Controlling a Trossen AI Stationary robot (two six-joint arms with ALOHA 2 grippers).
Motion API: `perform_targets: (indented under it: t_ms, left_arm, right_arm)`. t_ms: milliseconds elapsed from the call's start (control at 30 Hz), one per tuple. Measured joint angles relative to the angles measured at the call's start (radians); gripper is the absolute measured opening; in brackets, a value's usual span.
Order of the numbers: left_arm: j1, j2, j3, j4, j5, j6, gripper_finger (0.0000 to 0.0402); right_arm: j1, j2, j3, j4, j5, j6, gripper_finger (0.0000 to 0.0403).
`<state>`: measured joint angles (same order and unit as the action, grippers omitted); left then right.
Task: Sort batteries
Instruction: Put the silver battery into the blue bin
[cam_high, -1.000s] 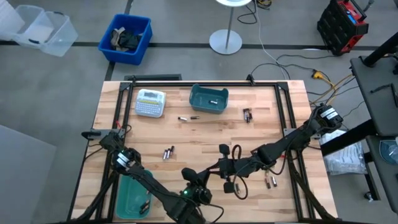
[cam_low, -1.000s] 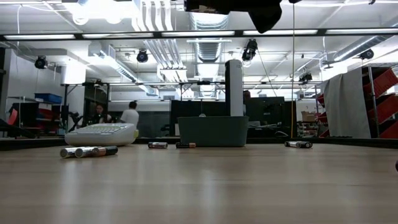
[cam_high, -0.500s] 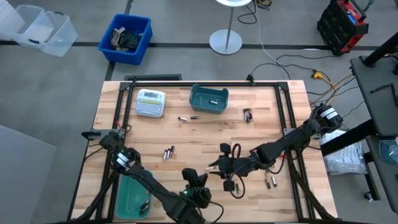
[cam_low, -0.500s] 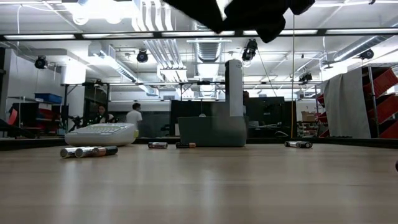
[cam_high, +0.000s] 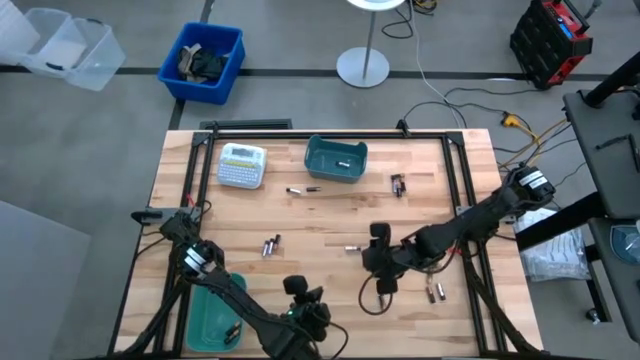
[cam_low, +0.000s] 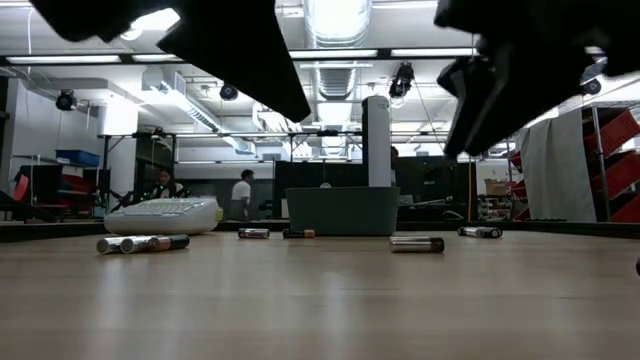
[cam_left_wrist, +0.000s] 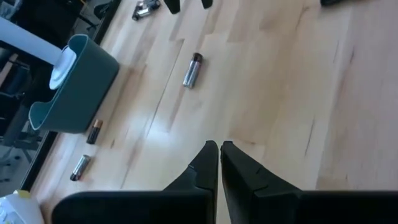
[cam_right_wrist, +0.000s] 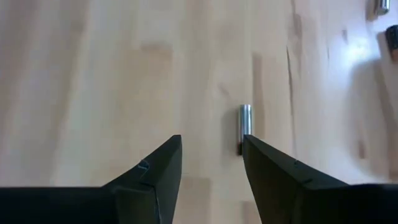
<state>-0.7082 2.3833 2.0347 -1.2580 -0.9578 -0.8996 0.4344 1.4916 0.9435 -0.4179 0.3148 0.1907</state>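
While most batteries lie scattered on the table (cam_high: 300, 225), we judge the sort barely under way. Our right gripper (cam_high: 374, 240) hangs near mid-table with its fingers spread and empty, and just ahead of them lies one silvery battery (cam_right_wrist: 244, 117), loose on the wood. Our left gripper (cam_left_wrist: 219, 163) waits over the near edge, pinched closed on nothing.

Seen from above, the far bin (cam_high: 336, 160) holds one pale object we cannot identify. The near bin (cam_high: 212, 312), at the left corner, shows a small item inside that may be a battery. That is all that could count as done.

Left out on the wood: three left of centre, two small ones (cam_high: 303, 189) in front of the far bin, a dark pair (cam_high: 398, 184) to its right, another pair (cam_high: 436, 291) near the right arm, and the single battery by our right gripper. A label-maker (cam_high: 242, 165) sits apart at the far left.

By our reckoning, nearly every battery remains to be collected.
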Motion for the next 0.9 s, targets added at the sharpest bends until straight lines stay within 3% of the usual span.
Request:
perform_targets:
  t_ms: [167,333,533,900]
  left_arm:
    - [-0.002,0.000,0.015,-0.027,-0.046,0.000,0.0001]
    - [-0.017,0.000,0.075,-0.089,-0.053,-0.001,0.0002]
    - [-0.051,0.000,0.144,-0.184,-0.056,-0.041,0.0002]
    - [-0.104,0.000,0.179,-0.261,-0.072,-0.110,0.0002]
  right_arm:
    - [-0.138,0.046,-0.032,0.081,-0.009,-0.104,0.0171]
    - [-0.271,0.118,-0.033,0.154,-0.135,-0.171,0.0189]
    - [-0.379,0.215,-0.033,0.172,-0.152,-0.187,0.0196]
    - [-0.419,0.232,-0.028,0.173,-0.234,-0.184,0.0180]
